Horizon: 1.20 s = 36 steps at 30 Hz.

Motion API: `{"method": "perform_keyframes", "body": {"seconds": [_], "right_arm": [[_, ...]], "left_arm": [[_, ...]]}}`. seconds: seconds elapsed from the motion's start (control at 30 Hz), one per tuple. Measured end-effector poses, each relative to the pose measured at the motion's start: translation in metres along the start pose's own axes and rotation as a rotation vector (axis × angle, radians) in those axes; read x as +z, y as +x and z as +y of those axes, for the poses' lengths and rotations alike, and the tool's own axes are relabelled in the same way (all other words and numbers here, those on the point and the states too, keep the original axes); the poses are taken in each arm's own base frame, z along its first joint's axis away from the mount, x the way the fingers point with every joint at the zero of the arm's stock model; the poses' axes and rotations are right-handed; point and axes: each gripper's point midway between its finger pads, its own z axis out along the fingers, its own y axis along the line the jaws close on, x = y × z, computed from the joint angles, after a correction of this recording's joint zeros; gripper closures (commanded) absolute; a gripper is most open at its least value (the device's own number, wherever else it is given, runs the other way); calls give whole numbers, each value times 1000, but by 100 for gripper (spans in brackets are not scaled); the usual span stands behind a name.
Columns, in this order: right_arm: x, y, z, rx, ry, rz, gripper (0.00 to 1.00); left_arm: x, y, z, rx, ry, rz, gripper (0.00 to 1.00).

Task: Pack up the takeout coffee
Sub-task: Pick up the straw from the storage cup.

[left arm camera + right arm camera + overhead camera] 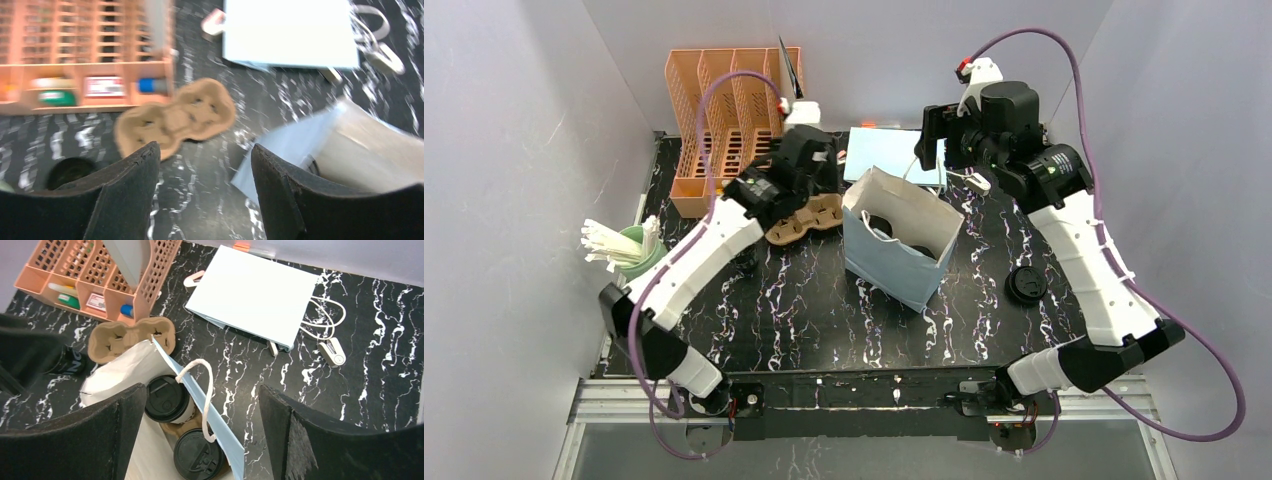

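Two takeout coffee cups with black lids (167, 397) (200, 455) stand on a brown carrier inside the upright light-blue bag (894, 262); both lids also show from above (880, 222) (919, 248). Left of an empty pulp carrier (132, 337) (177, 120) is another dark cup (67, 360), partly hidden by the left arm. My left gripper (205, 155) (809, 175) hovers open near the empty carrier with nothing between its fingers. My right gripper (202, 392) (932, 135) is open and empty, high over the bag's far rim.
An orange mesh organiser (724, 120) stands at the back left. A flat light-blue bag (889, 155) lies behind the open bag, with a small white object (332, 352) beside it. A round black lid (1027, 284) lies at the right. A green cup of white sticks (629, 245) stands at the left edge.
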Motion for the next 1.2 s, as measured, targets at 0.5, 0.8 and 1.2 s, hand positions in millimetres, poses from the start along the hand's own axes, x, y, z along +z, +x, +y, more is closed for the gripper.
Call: {"method": "perform_keyframes", "body": {"seconds": [0.5,0.8,1.2], "right_arm": [[18,4,21,73,-91,51,10],[52,57,31,96,-132,282,14],[77,72,47,130,-193,413,19]], "left_arm": [[-73,-5,257,-186,-799,-6,27],[-73,52,340,-250,-1036,147,63],[-119,46,369,-386,-1144,25,61]]}}
